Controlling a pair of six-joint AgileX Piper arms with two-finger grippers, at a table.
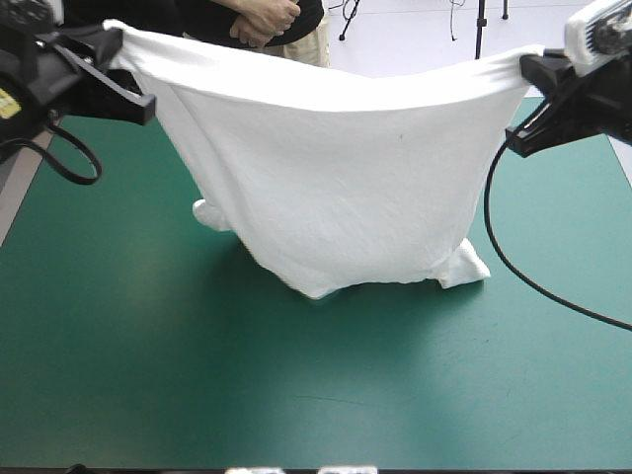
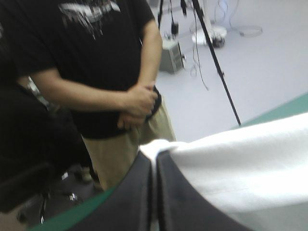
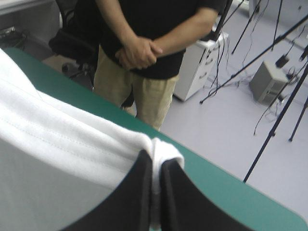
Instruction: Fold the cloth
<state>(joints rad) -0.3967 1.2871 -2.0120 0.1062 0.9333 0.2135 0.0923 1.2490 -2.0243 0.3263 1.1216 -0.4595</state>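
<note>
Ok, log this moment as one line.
white short-sleeved T-shirt: lifted, hanging spread, lower end touching teal-green table cover | left black-fingered gripper: shut on T-shirt corner | right black-fingered gripper: shut on T-shirt corner

**Teal-green cover on the table**

The cover (image 1: 148,375) lies flat and smooth over the table (image 1: 553,405), filling most of the high view. A soft shadow (image 1: 232,272) darkens its middle. Toward the near edge runs a faint pale line (image 1: 326,400), perhaps a scuff or a slight crease. Along the left edge a narrow grey strip (image 1: 14,202) shows beside it. Both wrist views catch a band of the cover at the far edge
</note>
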